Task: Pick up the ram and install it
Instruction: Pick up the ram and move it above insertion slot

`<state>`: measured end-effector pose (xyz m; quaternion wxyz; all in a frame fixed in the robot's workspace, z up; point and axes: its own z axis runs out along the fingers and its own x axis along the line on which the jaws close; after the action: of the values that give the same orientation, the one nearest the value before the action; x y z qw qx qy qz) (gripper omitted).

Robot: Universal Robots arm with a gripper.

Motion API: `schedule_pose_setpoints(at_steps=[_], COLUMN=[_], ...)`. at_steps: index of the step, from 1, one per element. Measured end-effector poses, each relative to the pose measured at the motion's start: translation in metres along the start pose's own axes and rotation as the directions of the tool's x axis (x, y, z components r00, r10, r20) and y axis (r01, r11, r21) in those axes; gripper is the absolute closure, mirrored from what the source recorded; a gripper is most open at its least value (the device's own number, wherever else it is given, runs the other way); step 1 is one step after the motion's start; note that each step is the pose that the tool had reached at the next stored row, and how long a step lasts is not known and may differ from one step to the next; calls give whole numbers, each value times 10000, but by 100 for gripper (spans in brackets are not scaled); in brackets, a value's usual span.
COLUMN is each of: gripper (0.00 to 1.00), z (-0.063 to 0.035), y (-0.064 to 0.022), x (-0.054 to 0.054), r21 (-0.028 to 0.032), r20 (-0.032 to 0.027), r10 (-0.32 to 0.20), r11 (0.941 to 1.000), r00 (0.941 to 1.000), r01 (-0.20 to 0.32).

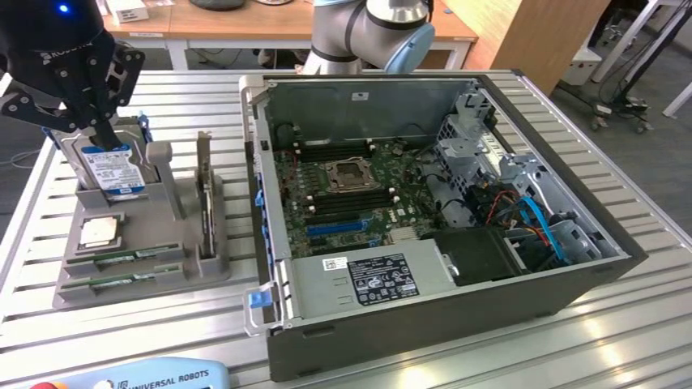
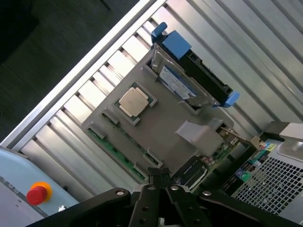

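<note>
End effector (image 2: 161, 177) closed, empty, above gray holder (image 2: 163, 116) with ram (image 2: 113, 152)

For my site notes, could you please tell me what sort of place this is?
Probably a robotics lab bench for computer assembly: an open computer case and a grey parts fixture on an aluminium table, plus a teach pendant.

The following are counted on the bench (image 1: 638, 324): one open computer case (image 1: 487, 324), one grey holder (image 1: 162, 170), one hard drive (image 1: 113, 170), one processor chip (image 1: 97, 232), two ram sticks (image 1: 125, 258), one expansion card (image 1: 203, 186), one teach pendant (image 1: 162, 377). One claw (image 1: 108, 139) is recorded.
</note>
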<state>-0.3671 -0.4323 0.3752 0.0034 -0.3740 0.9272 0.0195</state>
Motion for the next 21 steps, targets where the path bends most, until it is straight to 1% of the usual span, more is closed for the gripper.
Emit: schedule_pose_setpoints(at_steps=[4,9,15,21], gripper=[90,90,90,90], z=[2,7,12,19], y=[0,0,-1,-1], x=[0,0,0,0], r21=[-12,-24,-41,-59], r20=[-18,-47,-67,-87], r10=[-552,-1251,-1931,-2558], r11=[9985,9921,9812,9667], r00=[9985,9921,9812,9667], r01=[552,1251,1930,2558])
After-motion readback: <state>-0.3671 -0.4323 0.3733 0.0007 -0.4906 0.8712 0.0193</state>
